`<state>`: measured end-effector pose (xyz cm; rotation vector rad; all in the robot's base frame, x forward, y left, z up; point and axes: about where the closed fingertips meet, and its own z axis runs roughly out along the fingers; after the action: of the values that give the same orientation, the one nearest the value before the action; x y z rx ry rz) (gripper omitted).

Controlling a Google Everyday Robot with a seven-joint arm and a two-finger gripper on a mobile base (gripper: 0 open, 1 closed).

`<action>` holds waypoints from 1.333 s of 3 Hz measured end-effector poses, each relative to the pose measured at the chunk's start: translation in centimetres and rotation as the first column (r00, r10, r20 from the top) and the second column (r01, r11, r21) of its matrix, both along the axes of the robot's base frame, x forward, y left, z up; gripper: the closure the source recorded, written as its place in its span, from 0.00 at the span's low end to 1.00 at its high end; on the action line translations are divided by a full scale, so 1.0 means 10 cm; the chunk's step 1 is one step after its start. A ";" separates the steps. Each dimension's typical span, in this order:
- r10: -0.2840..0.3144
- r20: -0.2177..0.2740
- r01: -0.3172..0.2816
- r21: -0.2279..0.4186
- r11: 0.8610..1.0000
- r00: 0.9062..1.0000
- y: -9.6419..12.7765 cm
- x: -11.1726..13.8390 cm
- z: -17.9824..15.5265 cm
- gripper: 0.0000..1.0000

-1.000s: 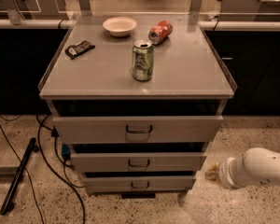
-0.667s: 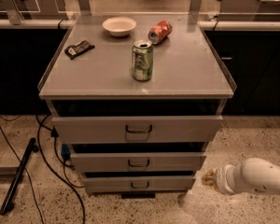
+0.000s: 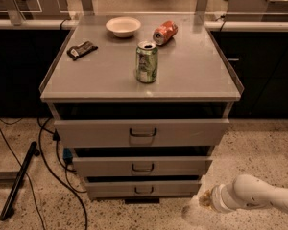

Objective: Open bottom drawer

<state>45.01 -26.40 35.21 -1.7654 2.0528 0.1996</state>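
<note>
The pincer (image 3: 197, 206) hangs low, just right of the bottom drawer (image 3: 110, 189), apart from it; released or clenched, we cannot tell. Its handle (image 3: 144, 190) looks untouched, so the whole pull remains.

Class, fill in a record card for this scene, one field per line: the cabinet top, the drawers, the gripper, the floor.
cabinet top: white bowl, orange can on its side, green can upright, dark packet
drawers: top drawer, middle drawer, bottom drawer, all grey
handle: dark loop at centre of bottom drawer, nothing on it
gripper: near the floor, right of the bottom drawer, apart from it
floor: speckled, black cables at left
</note>
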 end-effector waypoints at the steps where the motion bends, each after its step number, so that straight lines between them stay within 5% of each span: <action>1: 0.000 0.000 0.000 0.000 1.000 1.000 0.00 0.00 0.00 1.00; 2: 0.029 0.068 -0.029 0.008 1.000 0.997 0.05 0.10 -0.43 1.00; 3: 0.069 0.185 -0.074 0.021 0.997 0.980 0.18 0.21 -0.69 1.00; 4: 0.076 0.181 -0.082 0.024 0.996 0.980 0.21 0.19 -0.71 0.81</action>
<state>46.88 -24.31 28.12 -1.7783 1.8452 0.0909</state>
